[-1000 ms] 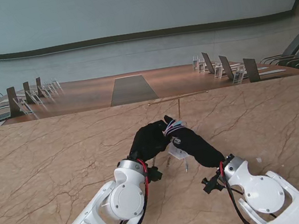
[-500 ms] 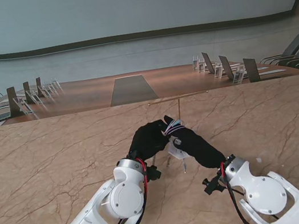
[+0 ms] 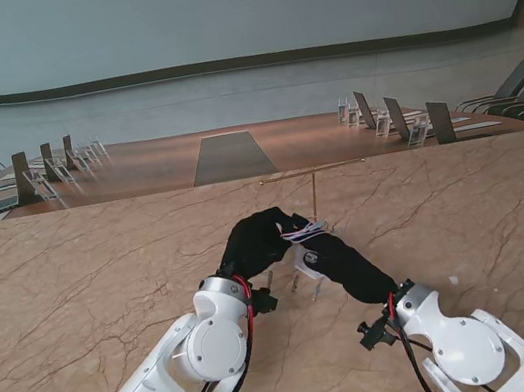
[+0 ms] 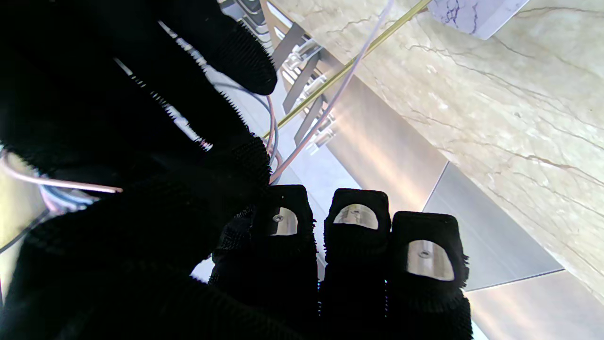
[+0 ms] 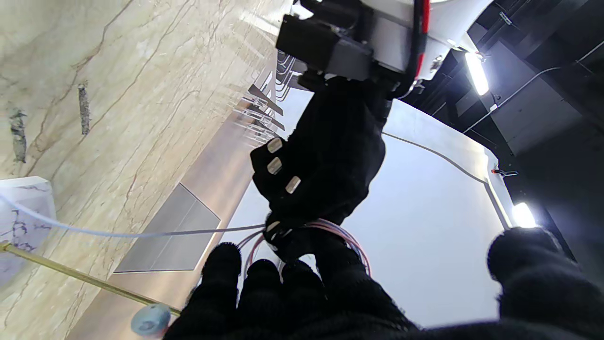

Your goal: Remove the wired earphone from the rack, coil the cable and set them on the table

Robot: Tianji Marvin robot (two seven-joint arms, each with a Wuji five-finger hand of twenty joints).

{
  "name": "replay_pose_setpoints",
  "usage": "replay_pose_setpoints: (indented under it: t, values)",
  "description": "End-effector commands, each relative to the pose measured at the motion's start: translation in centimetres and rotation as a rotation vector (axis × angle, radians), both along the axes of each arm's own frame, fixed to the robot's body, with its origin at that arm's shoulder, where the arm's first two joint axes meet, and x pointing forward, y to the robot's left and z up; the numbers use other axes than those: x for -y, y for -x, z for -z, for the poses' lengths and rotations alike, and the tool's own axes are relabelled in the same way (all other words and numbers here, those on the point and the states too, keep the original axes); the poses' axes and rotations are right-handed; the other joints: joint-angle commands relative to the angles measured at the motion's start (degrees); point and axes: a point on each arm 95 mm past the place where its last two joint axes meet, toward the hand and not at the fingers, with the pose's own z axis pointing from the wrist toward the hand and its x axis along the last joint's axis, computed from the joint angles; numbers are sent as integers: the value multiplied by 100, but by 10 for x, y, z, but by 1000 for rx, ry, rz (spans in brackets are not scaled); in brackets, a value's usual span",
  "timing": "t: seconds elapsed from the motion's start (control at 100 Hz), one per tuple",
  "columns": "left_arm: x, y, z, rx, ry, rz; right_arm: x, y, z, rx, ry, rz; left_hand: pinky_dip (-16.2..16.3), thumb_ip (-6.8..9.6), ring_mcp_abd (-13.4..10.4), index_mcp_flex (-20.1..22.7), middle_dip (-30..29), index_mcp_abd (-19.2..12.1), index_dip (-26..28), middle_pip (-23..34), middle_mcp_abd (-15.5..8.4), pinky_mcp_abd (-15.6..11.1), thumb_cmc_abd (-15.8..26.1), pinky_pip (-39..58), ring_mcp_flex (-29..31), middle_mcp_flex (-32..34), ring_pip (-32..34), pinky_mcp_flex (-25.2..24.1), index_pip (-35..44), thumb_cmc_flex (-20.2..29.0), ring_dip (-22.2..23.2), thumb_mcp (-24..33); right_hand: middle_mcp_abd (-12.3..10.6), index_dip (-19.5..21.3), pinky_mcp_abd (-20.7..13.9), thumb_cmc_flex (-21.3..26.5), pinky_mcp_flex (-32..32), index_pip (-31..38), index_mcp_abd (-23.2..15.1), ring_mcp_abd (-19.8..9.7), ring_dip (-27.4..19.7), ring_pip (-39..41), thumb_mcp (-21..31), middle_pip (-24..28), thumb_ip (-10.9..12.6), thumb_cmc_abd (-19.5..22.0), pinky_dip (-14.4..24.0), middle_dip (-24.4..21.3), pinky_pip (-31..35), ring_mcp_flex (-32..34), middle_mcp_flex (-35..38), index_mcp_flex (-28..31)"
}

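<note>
The earphone cable (image 3: 300, 233), pale pink and lilac, is gathered in loops between my two black-gloved hands above the table. My left hand (image 3: 258, 240) pinches the loops (image 5: 330, 227); it shows in the right wrist view as left hand (image 5: 325, 165). My right hand (image 3: 343, 263) is open at the same bundle, its fingers (image 5: 283, 293) at the loops. One strand (image 5: 141, 233) runs from the bundle toward the rack's white marble base (image 5: 23, 208). The rack (image 3: 313, 187) is a thin gold post with a crossbar, just beyond the hands. The earbuds are not distinguishable.
The gold rod (image 4: 339, 75) crosses close to the strand (image 4: 330, 101) and runs on past a pale blue knob (image 5: 151, 319). The marble base (image 3: 306, 261) stands under the hands. A second table with chairs and name stands (image 3: 234, 150) lies beyond the far edge.
My right hand has barely moved. The left hand shifted slightly left, and the loops now lie stretched flatter between the hands.
</note>
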Motion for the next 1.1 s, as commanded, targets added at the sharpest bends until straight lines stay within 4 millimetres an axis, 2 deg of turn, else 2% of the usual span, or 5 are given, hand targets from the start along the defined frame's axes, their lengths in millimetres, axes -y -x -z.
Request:
replay_pose_setpoints:
  t: [0.0, 0.5, 0.66, 0.78, 1.09]
  values:
    - [2, 4, -3, 5, 12, 10, -1, 2, 3, -14, 8, -3, 0, -30, 133, 147, 143, -75, 97, 232, -407, -6, 17, 512, -1, 108, 137, 19, 102, 84, 12, 295, -17, 30, -303, 23, -75, -84, -107, -51, -17, -58, -54, 2, -76, -25, 114, -75, -17, 45, -60, -160]
    - [-6, 9, -17, 54, 27, 21, 4, 9, 3, -72, 61, -9, 4, -28, 144, 161, 123, -54, 101, 228, -403, 29, -5, 526, 40, 138, 147, 53, 111, 70, 5, 340, 133, 147, -222, 112, -75, -63, -364, 64, 7, -30, -166, 0, -90, 39, 218, -76, -62, 42, -68, -542]
    - [-6, 9, -22, 72, 26, 23, 7, 12, 4, -93, 81, -21, -2, -31, 145, 168, 119, -55, 107, 228, -406, 26, 1, 536, 52, 142, 150, 75, 110, 59, 1, 348, 125, 761, -200, 229, -72, 1182, -627, 83, 191, -25, -307, 1, -74, 66, 384, -76, -78, 40, -68, -952]
    - [-6, 8, -24, 84, 22, 28, 8, 16, 3, -105, 97, -34, -9, -33, 144, 167, 116, -64, 113, 227, -414, 21, -4, 539, 59, 149, 151, 81, 110, 52, -2, 351, 134, 134, -119, 264, -40, 2784, -828, 161, 348, 80, -365, 9, -66, 93, 470, -66, -35, 76, -66, -1260]
    - [-4, 9, -22, 78, 8, 36, 11, 24, 4, -110, 106, -41, -24, -32, 140, 167, 114, -60, 128, 229, -424, 23, -11, 549, 61, 149, 156, 86, 104, 48, -5, 362, 147, 69, 3, 300, -43, 3368, -1107, 228, 355, 164, -362, 132, -65, 86, 503, 12, -9, 101, 8, -897]
